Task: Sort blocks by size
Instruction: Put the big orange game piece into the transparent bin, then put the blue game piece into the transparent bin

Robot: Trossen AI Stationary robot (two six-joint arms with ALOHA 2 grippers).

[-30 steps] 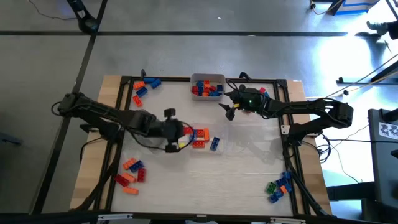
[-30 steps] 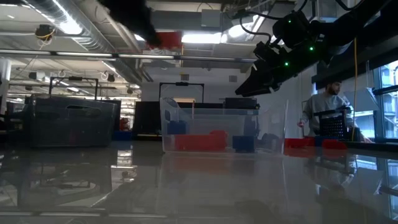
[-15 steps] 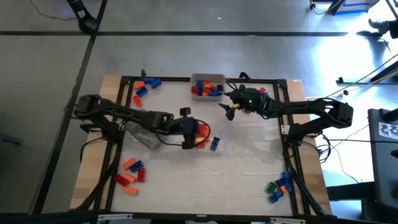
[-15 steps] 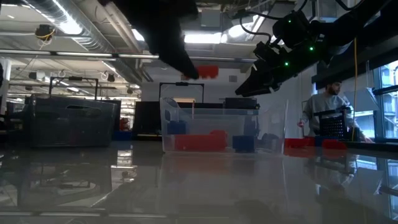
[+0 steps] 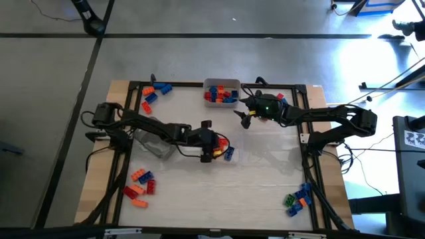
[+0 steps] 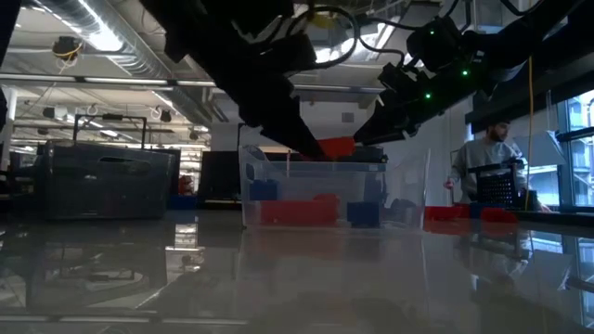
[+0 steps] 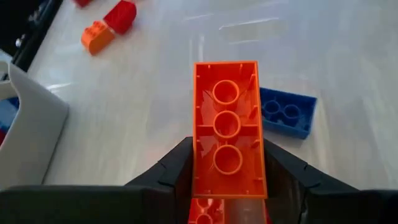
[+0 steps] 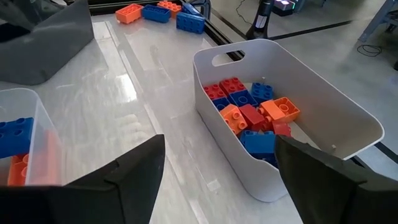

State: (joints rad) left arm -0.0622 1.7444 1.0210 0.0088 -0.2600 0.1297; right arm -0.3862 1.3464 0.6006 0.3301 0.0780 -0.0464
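The long orange studded plastic brick (image 7: 226,127) sits clamped between the fingers of the left end effector (image 5: 214,147), underside up in the left wrist view, and it now hangs over the clear plastic tray (image 6: 278,181) at the middle of the table (image 5: 265,192). Over the last second this arm has swept across from the tray's left side, carrying the brick with it until it is above the tray's red, orange and blue bricks. That suggests the brick is about to be dropped among pieces of its own size, so one more block is nearly sorted. A long blue brick (image 7: 286,114) lies just beyond the held one, so a release should fall short of it. The right end effector (image 5: 246,114) has not moved; it waits with fingers spread wide and nothing in them, between the clear tray and the white plastic bin of mixed small bricks (image 8: 261,118) on the tray's far side. Open table lies on the near side of the tray, with loose brick piles (image 5: 141,184) well apart at the corners, near the table's dark frame.
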